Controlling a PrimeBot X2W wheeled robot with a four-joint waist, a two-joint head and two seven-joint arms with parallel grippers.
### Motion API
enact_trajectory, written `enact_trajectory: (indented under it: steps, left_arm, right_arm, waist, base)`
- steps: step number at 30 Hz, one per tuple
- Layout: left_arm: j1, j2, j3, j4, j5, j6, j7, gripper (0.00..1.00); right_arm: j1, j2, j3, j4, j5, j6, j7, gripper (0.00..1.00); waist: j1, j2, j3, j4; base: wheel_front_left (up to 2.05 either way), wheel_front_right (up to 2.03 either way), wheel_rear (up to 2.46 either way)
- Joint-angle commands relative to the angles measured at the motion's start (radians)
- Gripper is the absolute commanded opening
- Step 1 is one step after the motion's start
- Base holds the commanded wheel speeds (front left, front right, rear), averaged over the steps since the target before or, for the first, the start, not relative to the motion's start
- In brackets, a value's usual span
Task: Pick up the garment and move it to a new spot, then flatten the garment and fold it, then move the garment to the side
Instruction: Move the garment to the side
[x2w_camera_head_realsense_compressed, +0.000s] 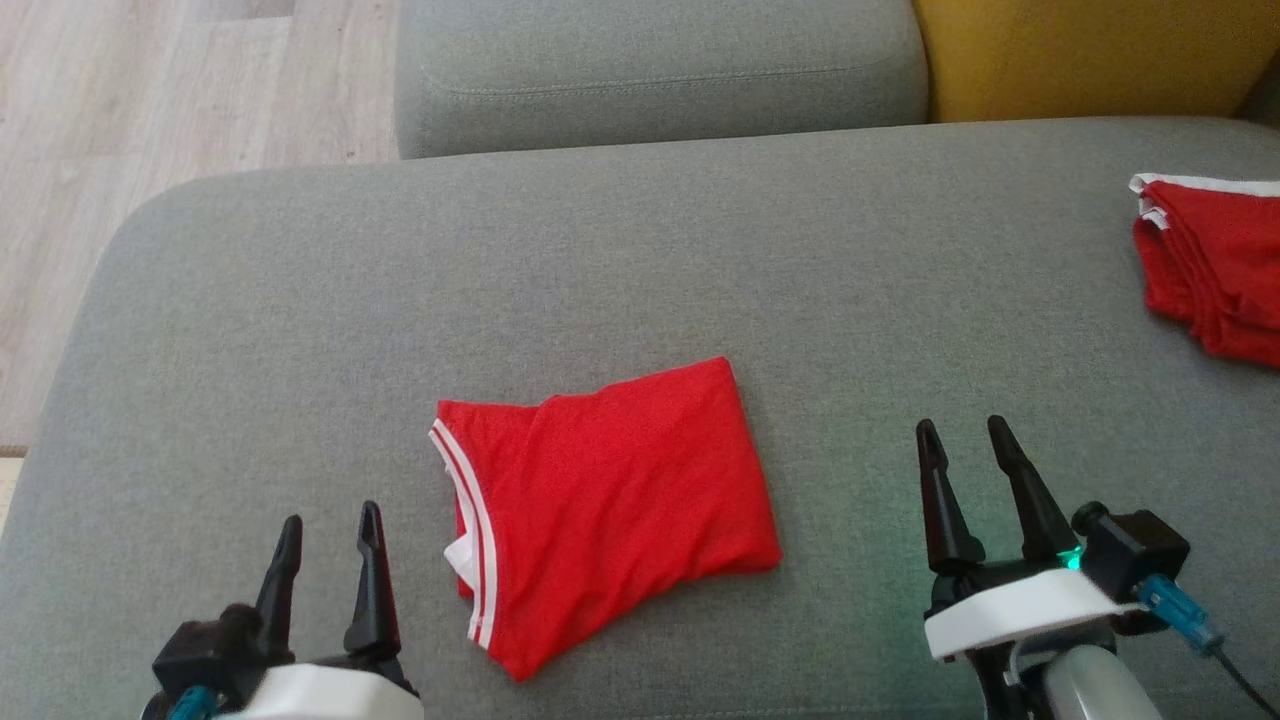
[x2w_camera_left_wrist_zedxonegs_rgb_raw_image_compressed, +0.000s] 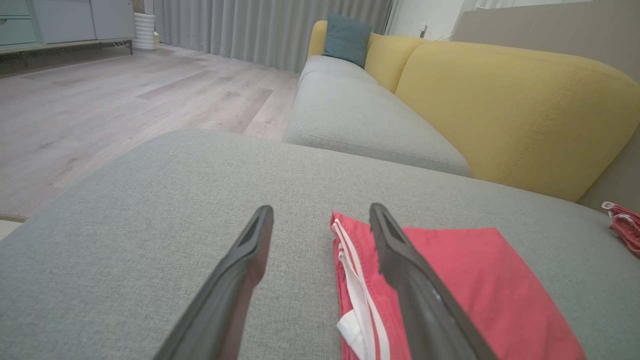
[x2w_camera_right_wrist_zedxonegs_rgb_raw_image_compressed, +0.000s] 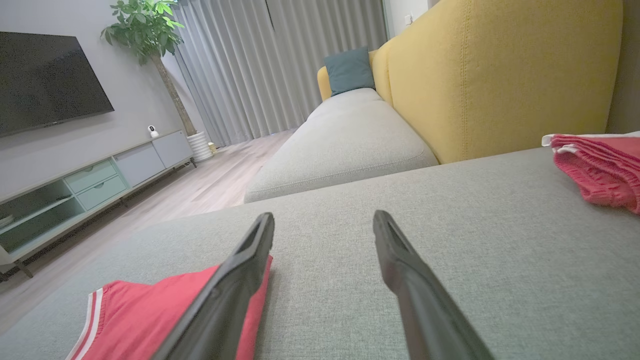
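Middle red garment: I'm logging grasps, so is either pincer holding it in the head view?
No, the middle red garment lies folded between the open left pincer and right pincer, touching neither.

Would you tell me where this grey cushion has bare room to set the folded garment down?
Bare on the cushion: the strip beyond the folded garment, the left end beside the floor, and the stretch between garment and red pile. Crowded: the right edge, around that pile.
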Motion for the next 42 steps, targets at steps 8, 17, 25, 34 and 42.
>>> enact_trajectory:
  steps: [8,17,25,34,42]
  left_arm:
    - [-0.03,-0.014,0.042,-0.004,0.012,-0.029,-0.012,1.0]
    - [-0.053,-0.021,0.035,0.03,0.006,-0.04,-0.012,1.0]
    - [-0.064,-0.023,0.024,0.046,-0.002,-0.043,-0.012,1.0]
    - [-0.06,-0.023,0.013,0.043,-0.012,-0.035,-0.012,1.0]
    - [-0.061,-0.023,0.016,0.04,-0.014,-0.032,-0.012,1.0]
  right_arm:
    - [-0.079,0.001,0.016,0.007,-0.036,0.007,0.127,1.0]
    - [-0.196,0.0,0.061,0.103,-0.02,0.007,0.406,1.0]
    - [-0.243,-0.034,0.09,0.226,0.055,0.007,0.54,1.0]
    - [-0.286,-0.051,0.102,0.333,0.091,0.007,0.554,1.0]
    - [-0.327,-0.063,0.158,0.382,0.16,0.007,0.582,0.0]
  waist:
    - [0.0,-0.0001,0.0,0.04]
    - [0.0,-0.0001,0.015,0.13]
    - [0.0,-0.0001,0.036,0.216]
    - [0.0,-0.0001,0.045,0.26]
    - [0.0,-0.0001,0.056,0.25]
  base:
    - [0.0,0.0,0.0]
    - [0.0,0.0,0.0]
    - [0.0,0.0,0.0]
    - [0.0,0.0,0.0]
    - [0.0,0.0,0.0]
